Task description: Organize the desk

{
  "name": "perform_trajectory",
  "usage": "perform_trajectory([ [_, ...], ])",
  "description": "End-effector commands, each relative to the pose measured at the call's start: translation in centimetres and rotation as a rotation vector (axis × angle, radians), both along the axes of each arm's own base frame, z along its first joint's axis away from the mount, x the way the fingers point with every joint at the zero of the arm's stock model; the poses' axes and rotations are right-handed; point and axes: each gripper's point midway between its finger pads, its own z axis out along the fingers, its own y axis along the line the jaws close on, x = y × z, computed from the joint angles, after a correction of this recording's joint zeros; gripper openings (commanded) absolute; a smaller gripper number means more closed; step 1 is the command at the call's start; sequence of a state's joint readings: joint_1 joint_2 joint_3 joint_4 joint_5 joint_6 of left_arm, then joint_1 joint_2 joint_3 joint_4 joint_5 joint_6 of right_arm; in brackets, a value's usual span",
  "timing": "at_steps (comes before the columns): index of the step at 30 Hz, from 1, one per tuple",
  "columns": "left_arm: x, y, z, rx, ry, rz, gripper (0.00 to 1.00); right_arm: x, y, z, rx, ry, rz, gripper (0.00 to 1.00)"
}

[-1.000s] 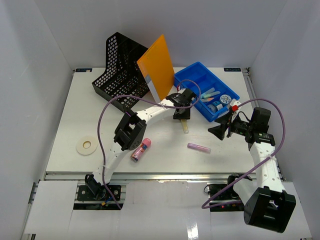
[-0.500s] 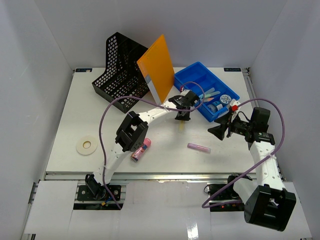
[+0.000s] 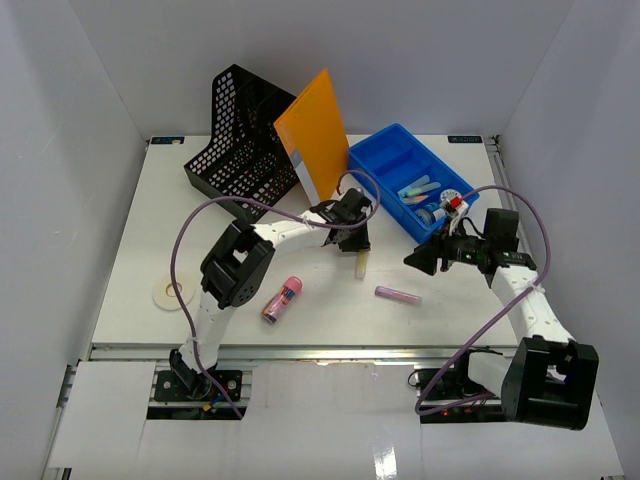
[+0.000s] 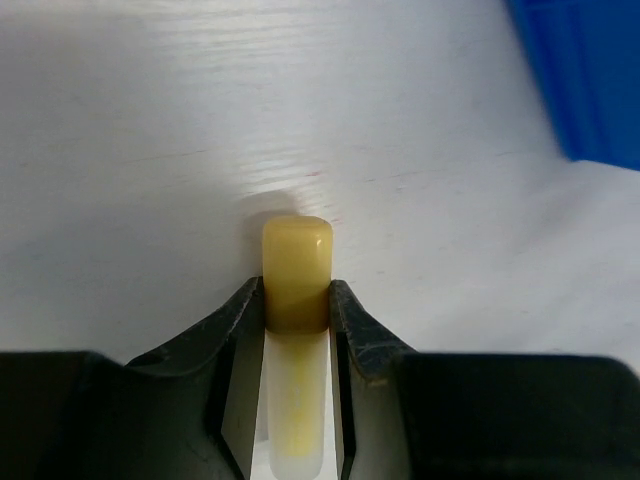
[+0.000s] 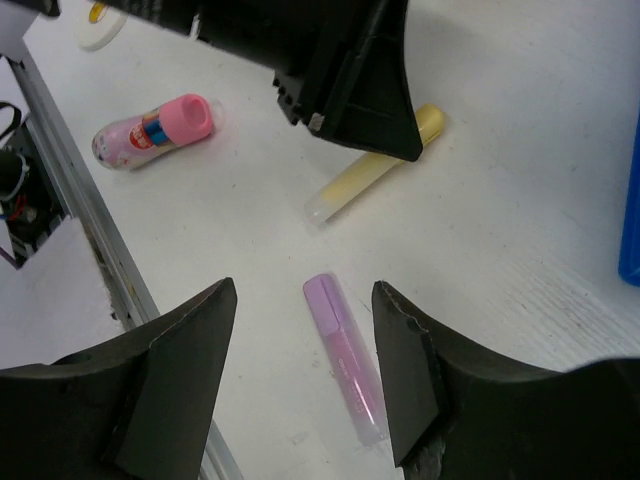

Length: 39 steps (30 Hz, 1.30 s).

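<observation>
The white desk (image 3: 140, 230) holds the loose items. My left gripper (image 3: 357, 243) is shut on the cap end of a yellow marker (image 3: 360, 264), low over the desk in front of the blue tray (image 3: 392, 163). In the left wrist view the jaws (image 4: 296, 292) pinch the marker (image 4: 296, 265) on both sides. My right gripper (image 3: 424, 259) is open and empty, above and just right of a purple marker (image 3: 398, 296). In the right wrist view the purple marker (image 5: 346, 357) lies between the open fingers (image 5: 180, 370).
A pink glue stick (image 3: 282, 299) and a white tape roll (image 3: 173, 292) lie at the front left. A black mesh file holder (image 3: 238, 140) and an orange folder (image 3: 315, 135) stand at the back. The blue tray holds several small items.
My left gripper has closed on the yellow marker and moved slightly nearer. My right gripper has moved left toward the purple marker.
</observation>
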State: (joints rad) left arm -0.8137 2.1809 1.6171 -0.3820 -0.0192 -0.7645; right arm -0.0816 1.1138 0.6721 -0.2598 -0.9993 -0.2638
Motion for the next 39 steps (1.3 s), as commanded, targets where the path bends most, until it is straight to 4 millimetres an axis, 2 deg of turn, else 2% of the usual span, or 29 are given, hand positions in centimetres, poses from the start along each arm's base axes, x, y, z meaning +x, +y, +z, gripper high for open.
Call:
perform_trajectory([
  [1,-0.2,-3.9,8.7,-0.358,-0.052,-0.017,0.14,4.4,0.7,2.9,0.041,0.078,-0.191,0.63],
  [5,-0.5,-4.6,10.9,-0.472,-0.045,-0.024,0.14,5.0,3.1,3.1,0.050,0.088,-0.168,0.62],
  [10,-0.1,-4.7,12.6,-0.534,-0.058,-0.025,0.14,5.8,3.6,2.0,0.034,0.125,-0.194,0.61],
  [16,0.7,-3.9,14.0,-0.581,-0.088,0.000,0.14,5.8,3.6,0.2,0.033,0.202,-0.230,0.60],
  [26,0.7,-3.9,15.0,-0.637,-0.104,0.002,0.14,7.0,4.7,-0.4,0.101,0.303,-0.236,0.57],
  [34,0.3,-3.8,15.5,-0.664,-0.106,0.005,0.14,8.2,5.6,-0.7,0.114,0.332,-0.224,0.45],
  [39,0.1,-3.6,15.5,-0.671,-0.105,0.006,0.15,8.3,6.3,-1.0,0.121,0.353,-0.205,0.42],
])
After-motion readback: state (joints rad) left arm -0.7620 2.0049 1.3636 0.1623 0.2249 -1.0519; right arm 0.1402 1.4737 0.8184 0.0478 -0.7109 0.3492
